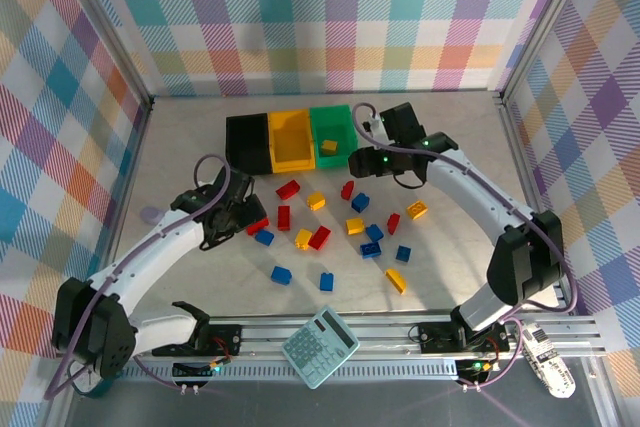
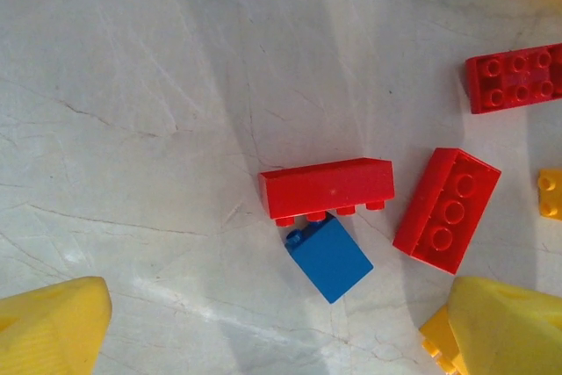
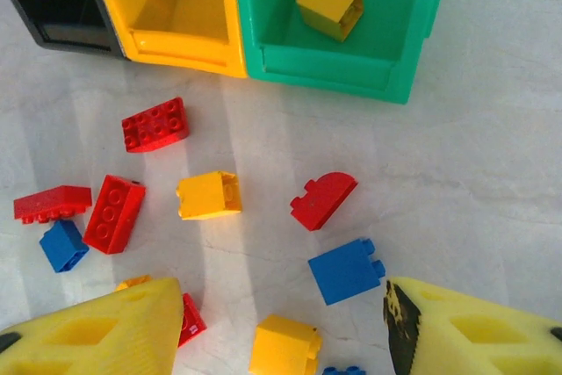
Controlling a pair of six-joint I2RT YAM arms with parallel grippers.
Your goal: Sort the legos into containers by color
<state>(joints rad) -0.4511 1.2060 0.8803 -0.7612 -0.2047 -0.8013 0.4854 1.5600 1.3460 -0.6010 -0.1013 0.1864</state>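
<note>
In the top view, the three containers [image 1: 290, 115] stand touching in a row at the upper middle of the frame: black bin [image 1: 246, 142], yellow bin [image 1: 291, 142], green bin [image 1: 335, 125]. A lone yellow brick [image 1: 328, 147] lies in the green bin, and the other two look empty. The rest of the legos [image 1: 319, 237], red, blue and yellow, are scattered over the tabletop [image 1: 180, 157] below the bins. By this showing the sort has barely begun, with almost every brick left to move. The left tool [image 1: 243, 215] sits low at the left edge of the scatter. The right tool [image 1: 362, 159] hangs just below the green bin's right corner.

In the left wrist view, the left tool's fingers [image 2: 53, 327] fill the lower corners, spread wide and gripping nothing. Above the gap between them a long red brick [image 2: 327, 188] lies on its side, touching a blue brick [image 2: 329, 258].

In the right wrist view, the right tool's fingers [image 3: 105, 331] stand apart in the lower corners with nothing in their grasp. A loose yellow brick [image 3: 285, 346] rests on the tabletop between them, touching neither. Along the top of the frame, the green bin holds its single brick, the yellow bin is bare, and the visible part of the black bin shows nothing inside.
</note>
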